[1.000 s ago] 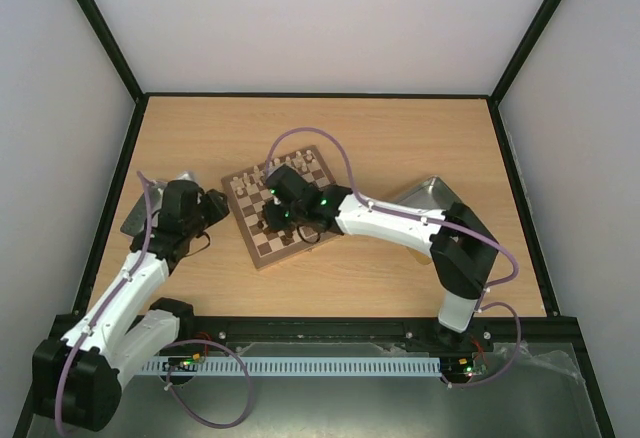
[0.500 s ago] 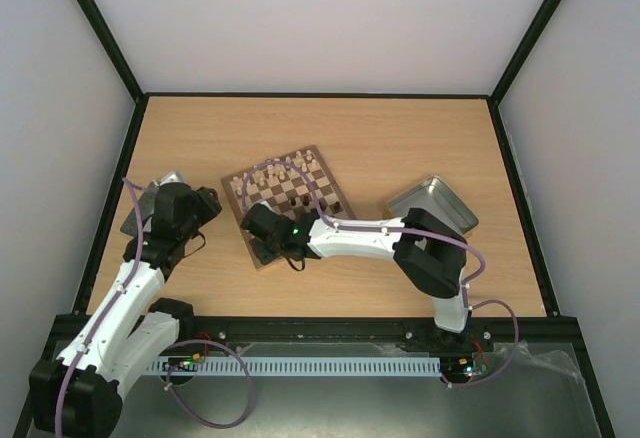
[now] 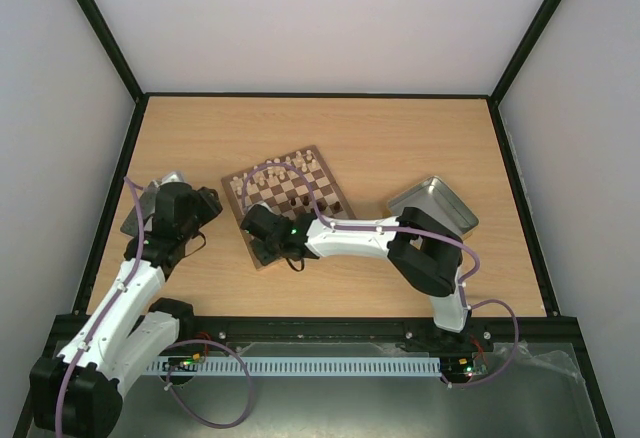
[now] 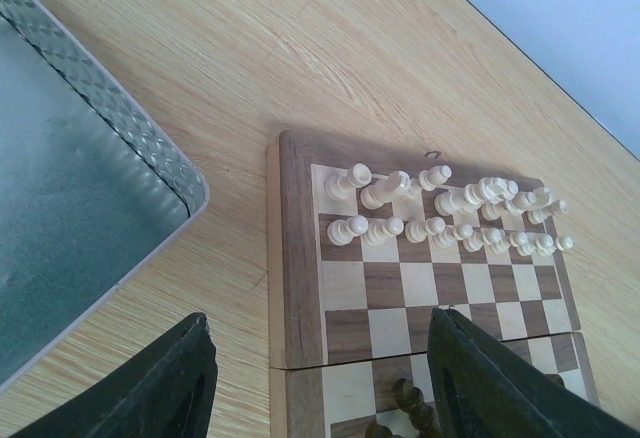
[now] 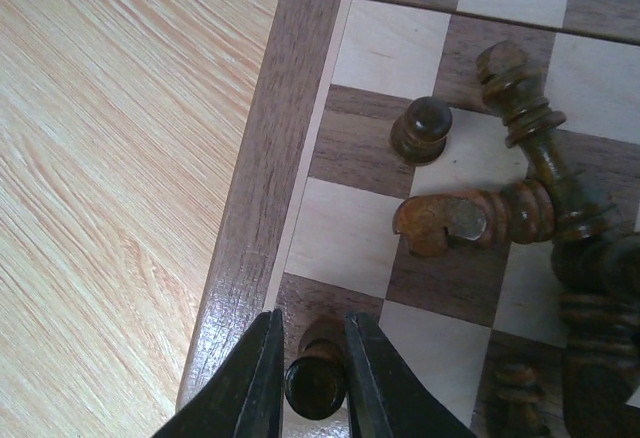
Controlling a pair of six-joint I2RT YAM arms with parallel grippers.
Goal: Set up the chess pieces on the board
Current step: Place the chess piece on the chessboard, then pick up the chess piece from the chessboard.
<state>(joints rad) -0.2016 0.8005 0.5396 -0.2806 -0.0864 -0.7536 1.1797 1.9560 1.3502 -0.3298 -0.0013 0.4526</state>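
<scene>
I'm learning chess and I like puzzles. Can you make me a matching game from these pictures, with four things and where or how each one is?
Things:
1. cream pieces
2. dark pawn nearest the board edge
3. dark piece with a notched top
4. silver tray

Where or how:
A. lying on its side on the board
B. on the table, beside the board
C. standing in two rows
D. between the fingers of the right gripper

Pairs: 1-C, 2-D, 3-A, 4-B.
</scene>
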